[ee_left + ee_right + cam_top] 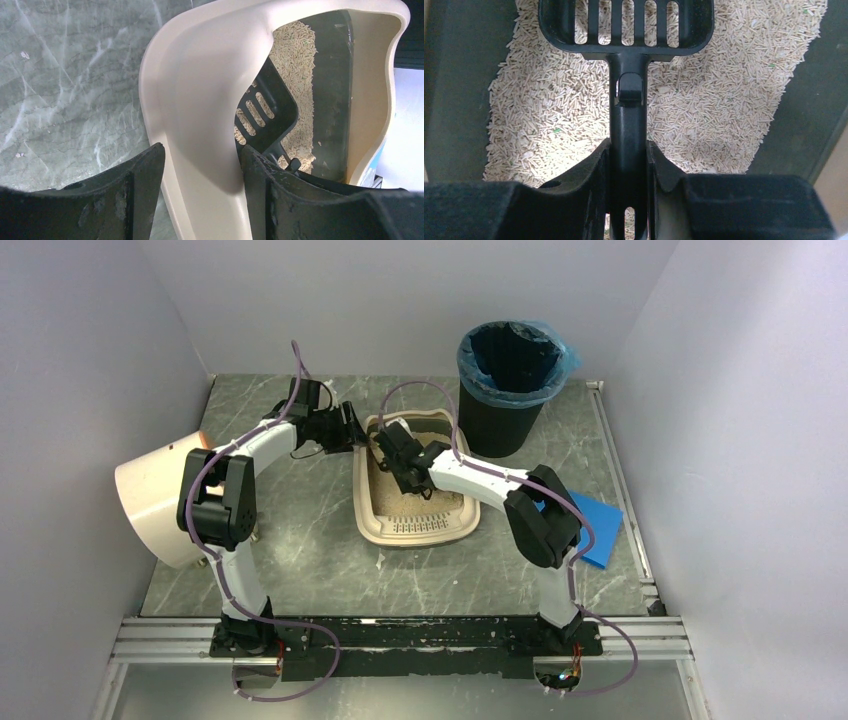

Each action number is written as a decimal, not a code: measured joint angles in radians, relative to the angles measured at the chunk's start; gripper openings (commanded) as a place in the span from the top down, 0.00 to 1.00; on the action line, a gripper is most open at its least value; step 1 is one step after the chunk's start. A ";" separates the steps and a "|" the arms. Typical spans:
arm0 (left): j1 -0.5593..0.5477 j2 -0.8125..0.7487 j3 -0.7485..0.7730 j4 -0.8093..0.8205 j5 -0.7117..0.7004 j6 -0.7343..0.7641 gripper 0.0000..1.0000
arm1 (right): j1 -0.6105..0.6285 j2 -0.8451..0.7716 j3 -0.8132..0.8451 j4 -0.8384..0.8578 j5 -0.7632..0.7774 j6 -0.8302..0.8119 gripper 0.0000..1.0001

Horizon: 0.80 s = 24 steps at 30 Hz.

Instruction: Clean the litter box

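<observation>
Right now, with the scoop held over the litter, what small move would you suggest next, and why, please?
Probably dip the front edge of the scoop and push it forward through the litter. The right pincer is shut on the handle, the slotted head lies over the litter, and the left pincer straddles the litter box wall, part open, without clamping it.

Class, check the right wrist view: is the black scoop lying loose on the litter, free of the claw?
No: the right claw grips the scoop by its handle, above the litter.
</observation>
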 measured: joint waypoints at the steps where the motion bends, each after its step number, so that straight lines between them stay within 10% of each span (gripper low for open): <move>1: 0.000 0.000 0.000 0.000 0.000 0.000 0.38 | 0.000 0.000 0.000 0.001 -0.001 0.001 1.00; 24: -0.001 0.011 0.000 -0.014 0.000 0.008 0.39 | -0.009 0.000 -0.008 0.051 -0.028 0.135 1.00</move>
